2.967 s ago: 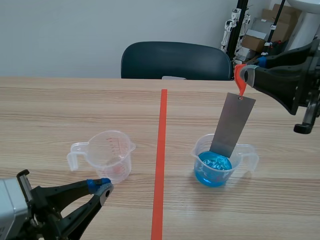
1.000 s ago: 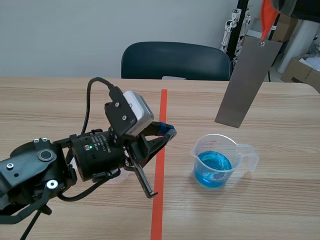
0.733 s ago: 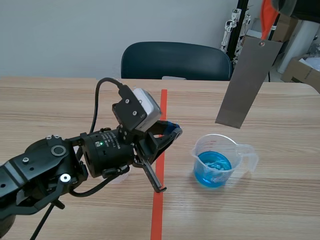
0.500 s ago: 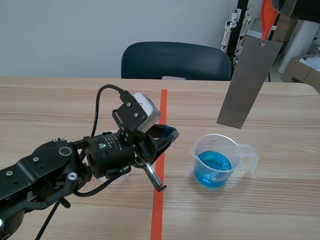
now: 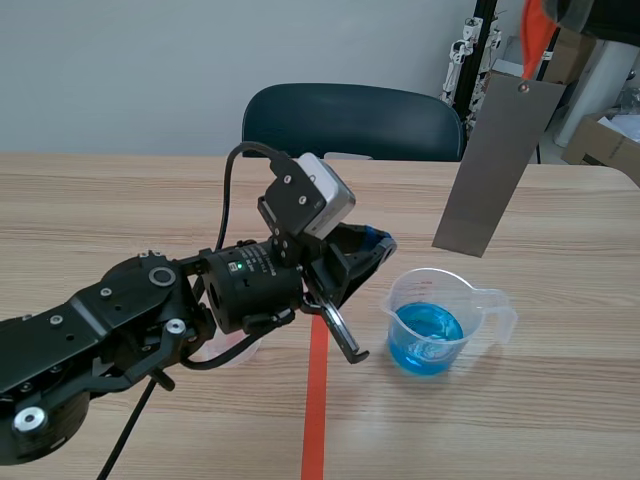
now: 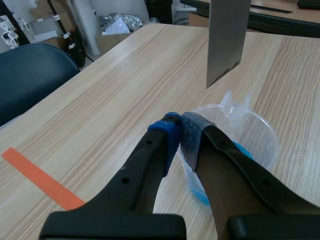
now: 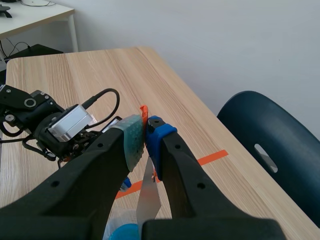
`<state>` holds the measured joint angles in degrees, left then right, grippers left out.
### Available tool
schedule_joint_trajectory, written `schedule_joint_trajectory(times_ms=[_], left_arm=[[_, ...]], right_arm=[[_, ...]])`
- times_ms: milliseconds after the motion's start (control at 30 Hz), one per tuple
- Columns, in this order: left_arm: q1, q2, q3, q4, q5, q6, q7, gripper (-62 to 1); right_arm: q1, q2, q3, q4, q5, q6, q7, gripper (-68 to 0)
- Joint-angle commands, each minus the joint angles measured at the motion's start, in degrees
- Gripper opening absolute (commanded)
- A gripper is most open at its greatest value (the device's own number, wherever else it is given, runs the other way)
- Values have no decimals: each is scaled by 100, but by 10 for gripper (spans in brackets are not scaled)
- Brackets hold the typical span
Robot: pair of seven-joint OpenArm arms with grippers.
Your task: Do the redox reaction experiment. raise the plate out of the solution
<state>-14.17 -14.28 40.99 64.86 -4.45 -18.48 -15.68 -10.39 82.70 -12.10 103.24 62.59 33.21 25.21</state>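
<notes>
The left jaws are shut tight, pad on pad, with nothing in them. The cup (image 6: pixel 260 135) of blue water (image 5: pixel 428 335) sits on the counter (image 5: pixel 560 420) just ahead of their tips and a bit under them. That is very close. I think a small push from these jaws could tip the cup and spill the blue water.

The grey plate (image 5: pixel 495 165) hangs high over the cup, its low end at about the height of the left jaws. Its low end is out of the water. The right jaws are shut on the orange strip (image 7: pixel 144 111) at the plate's top, so the plate dangles under them. It could swing. The thin strip could also slip, and then the plate would drop back in and splash. Blue drops may fall too.

I can read no words or names anywhere. Any print on the boxes (image 5: pixel 605 135) far behind the right jaws is too small to read.
</notes>
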Motion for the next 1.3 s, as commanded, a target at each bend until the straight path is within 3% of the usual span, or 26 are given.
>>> schedule_joint_trajectory(times_ms=[0, 567, 1267], left_arm=[[-81, 94, 20, 151, -31, -81, -96, -582], [-203, 219, 85, -269, -203, -334, 114, -582], [-203, 219, 85, -269, -201, -337, 42, -582]], right_arm=[[57, 63, 96, 59, 87, -24, 87, -673], [57, 63, 96, 59, 87, -24, 90, -673], [57, 63, 96, 59, 87, -24, 90, -673]])
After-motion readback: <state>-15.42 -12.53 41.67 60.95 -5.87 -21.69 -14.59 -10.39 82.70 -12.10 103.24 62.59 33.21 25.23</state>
